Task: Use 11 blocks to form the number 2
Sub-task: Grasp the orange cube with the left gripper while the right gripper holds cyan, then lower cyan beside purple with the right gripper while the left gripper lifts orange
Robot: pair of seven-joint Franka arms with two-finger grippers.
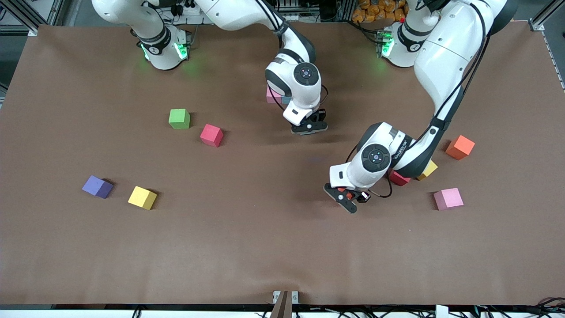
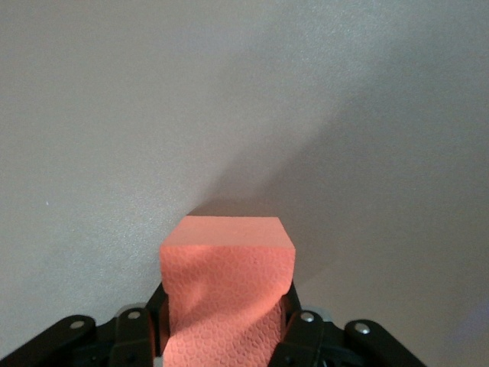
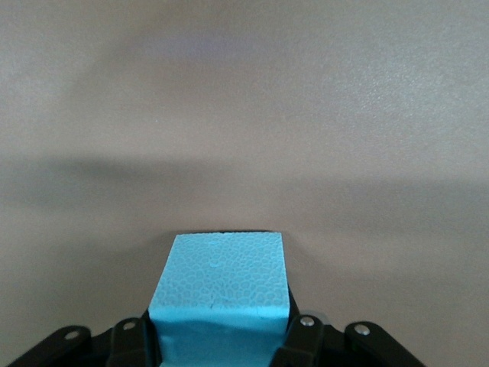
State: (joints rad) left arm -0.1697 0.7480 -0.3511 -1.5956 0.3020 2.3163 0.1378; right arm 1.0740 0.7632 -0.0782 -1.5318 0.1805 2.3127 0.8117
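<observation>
I've got the brown table (image 1: 247, 247) filling my front view, both arms reaching down onto it from their bases. My right arm comes in over the table's middle, and its gripper (image 1: 309, 128) hangs low there; the right wrist view shows the jaws clamped on a light blue block (image 3: 220, 294), its foam pinched in at the sides. My left arm bends down toward the left arm's end, and the left gripper (image 1: 348, 198) is low over the table, closer to the camera than the right one. In the left wrist view it's squeezed tight on a salmon-red block (image 2: 227, 294).

Now the loose blocks. Just beside the left arm's elbow I see a red block (image 1: 398, 178) and a yellow block (image 1: 429, 170), both partly hidden by the arm. An orange block (image 1: 460, 147) sits near them, farther from the camera, and a pink block (image 1: 448, 198) nearer to it. Tucked by the right wrist there's another pink block (image 1: 272, 95), with a sliver of blue touching it.

Toward the right arm's end: a green cube (image 1: 179, 119) with a crimson block (image 1: 211, 135) just beside it, then, nearer the camera, a purple block (image 1: 97, 186) and a second yellow block (image 1: 142, 198) side by side.
</observation>
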